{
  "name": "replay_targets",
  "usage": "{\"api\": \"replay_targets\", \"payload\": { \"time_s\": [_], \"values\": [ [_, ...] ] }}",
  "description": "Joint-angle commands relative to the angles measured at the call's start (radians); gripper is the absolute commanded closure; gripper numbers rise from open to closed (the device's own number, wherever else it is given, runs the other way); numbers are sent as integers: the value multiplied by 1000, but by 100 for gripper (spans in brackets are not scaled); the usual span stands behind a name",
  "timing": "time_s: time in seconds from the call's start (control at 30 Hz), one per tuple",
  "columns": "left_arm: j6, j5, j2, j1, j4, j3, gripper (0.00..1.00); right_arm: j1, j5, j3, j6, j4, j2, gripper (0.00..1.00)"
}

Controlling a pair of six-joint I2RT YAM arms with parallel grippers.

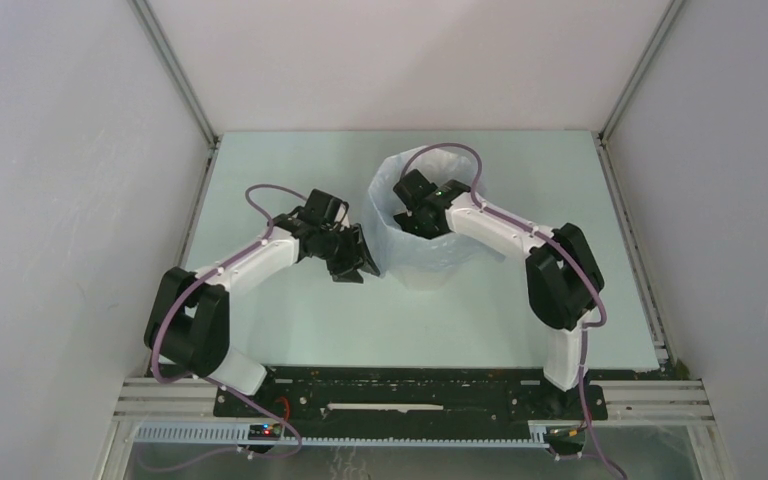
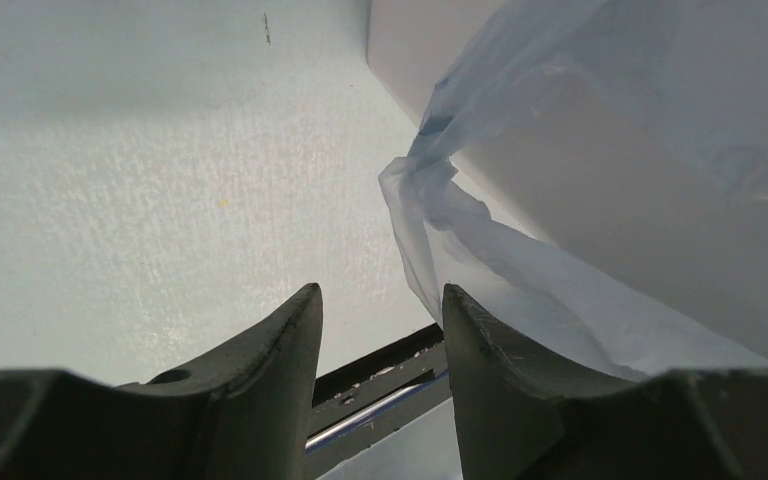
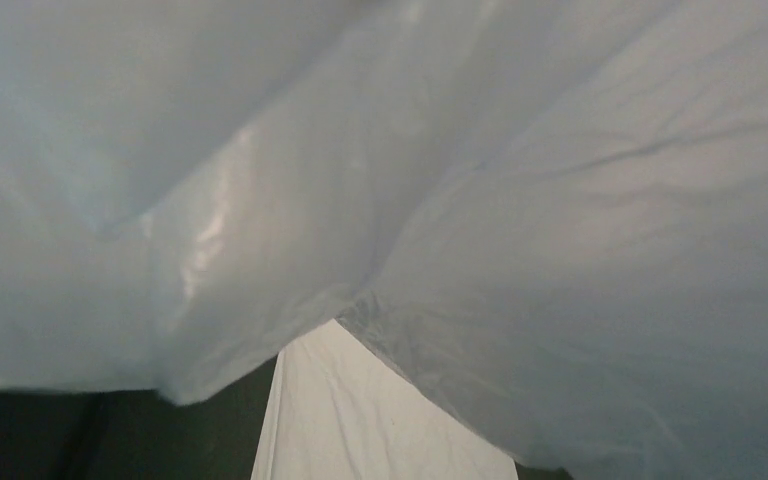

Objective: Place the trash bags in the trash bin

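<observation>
The white trash bin [image 1: 428, 268] stands upright at mid-table. The pale-blue trash bag [image 1: 388, 212] lines its mouth and drapes down its outer walls. My right gripper [image 1: 415, 205] reaches down into the lined mouth. In the right wrist view the wrinkled film [image 3: 460, 150] fills the frame and hides the fingers. My left gripper [image 1: 355, 262] is open and empty beside the bin's left wall. In the left wrist view [image 2: 380, 295] a hanging fold of the bag [image 2: 520, 270] rests against the outside of the right finger, along the bin wall [image 2: 400, 60].
The pale-green tabletop [image 1: 280, 330] is bounded by white enclosure walls at the left, back and right. The black base rail [image 1: 400, 390] runs along the near edge and shows between my left fingers [image 2: 380, 380].
</observation>
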State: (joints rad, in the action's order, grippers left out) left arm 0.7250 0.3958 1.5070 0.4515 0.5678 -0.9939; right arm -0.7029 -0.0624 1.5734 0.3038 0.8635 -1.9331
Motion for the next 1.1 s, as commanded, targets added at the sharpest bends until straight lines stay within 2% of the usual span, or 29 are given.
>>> {"api": "replay_targets", "payload": {
  "time_s": [0.0,0.2,0.37,0.73,0.9,1.07],
  "values": [
    [-15,1,-28,4,-3,-74,47,-6,-5,30,-21,-15,58,17],
    [-34,-8,-33,4,8,-70,46,0,0,93,-8,78,151,16],
    [-64,-43,-103,4,32,-45,35,5,-1,148,4,96,233,12],
    [-75,-62,-184,4,64,-30,27,30,51,126,7,37,196,13],
    [-82,-77,-89,3,6,1,26,62,132,55,38,-28,181,17],
    [-74,-71,54,3,-47,-24,26,49,128,85,32,-1,195,17]
  ]
}}
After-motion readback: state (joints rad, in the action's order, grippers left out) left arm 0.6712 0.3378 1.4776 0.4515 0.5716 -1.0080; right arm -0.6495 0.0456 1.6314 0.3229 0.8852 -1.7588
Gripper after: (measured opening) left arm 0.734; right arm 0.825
